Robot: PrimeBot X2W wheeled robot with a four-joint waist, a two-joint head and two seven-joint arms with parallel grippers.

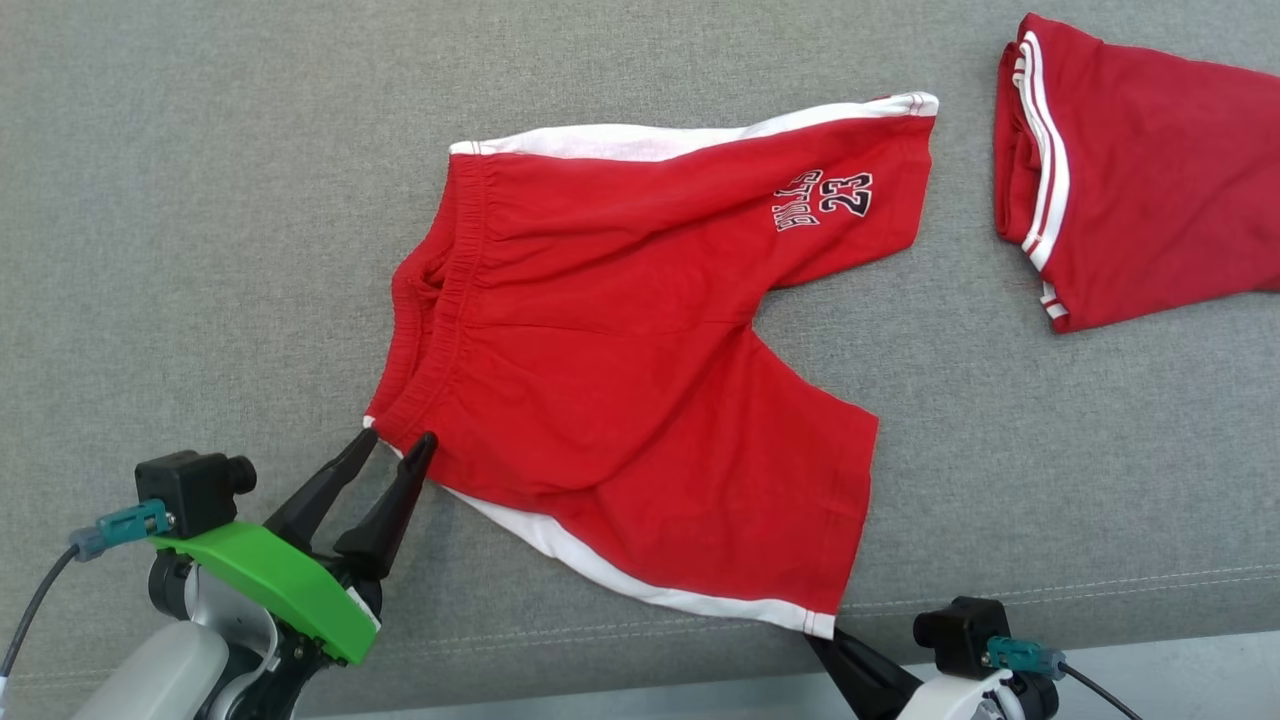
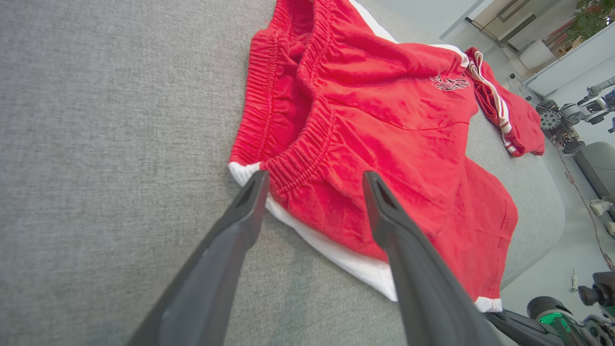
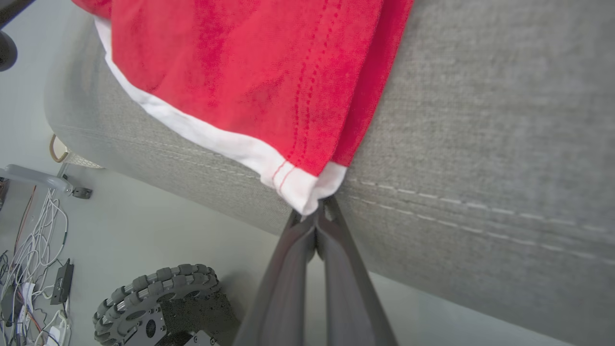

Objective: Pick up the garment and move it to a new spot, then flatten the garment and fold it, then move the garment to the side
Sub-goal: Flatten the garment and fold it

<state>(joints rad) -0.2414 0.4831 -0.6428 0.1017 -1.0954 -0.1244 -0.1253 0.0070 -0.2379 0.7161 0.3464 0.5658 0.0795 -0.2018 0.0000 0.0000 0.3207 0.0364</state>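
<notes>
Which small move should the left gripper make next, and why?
Probably close the left gripper: it is open, its tips flank the waistband corner of the shorts, and the right gripper is shut on the hem corner.

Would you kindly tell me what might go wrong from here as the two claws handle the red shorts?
1. The right claw is shut on just the white hem corner of the red shorts; a pull might slip it free.
2. The left claw stands open at the waistband corner and may catch only one layer when it closes.
3. A second red garment lies nearby and might get dragged along.
</notes>
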